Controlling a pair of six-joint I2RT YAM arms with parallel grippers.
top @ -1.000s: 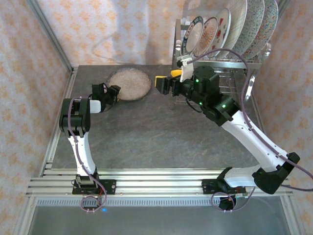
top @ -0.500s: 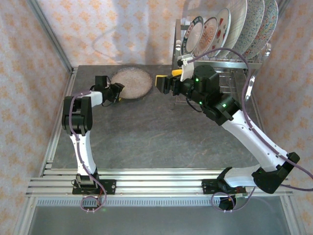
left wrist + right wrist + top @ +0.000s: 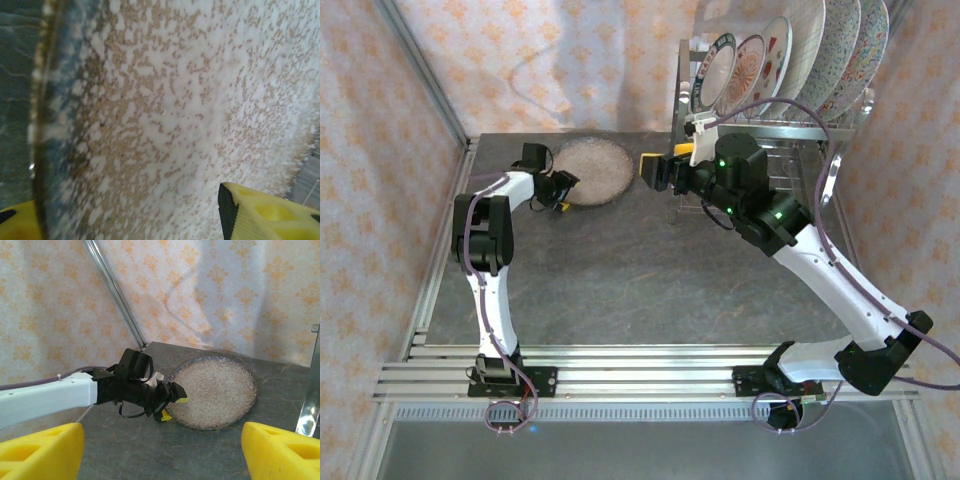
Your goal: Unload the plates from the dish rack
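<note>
Step – placing: speckled plate [image 3: 588,170] flat on table [image 3: 620,275], upper left-centre. Left gripper [image 3: 563,193] straddles its rim, jaws parted. Right gripper [image 3: 665,162] open, empty, beside rack [image 3: 800,122] at upper right. Next – right needs clean pinch on leftmost racked plate [image 3: 713,72].

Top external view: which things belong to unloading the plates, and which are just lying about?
Job in hand:
speckled plate flat on the table
racked plates
dish rack
left end effector
right end effector

Just there:
patterned curtain
aluminium frame rail
grey table
</note>
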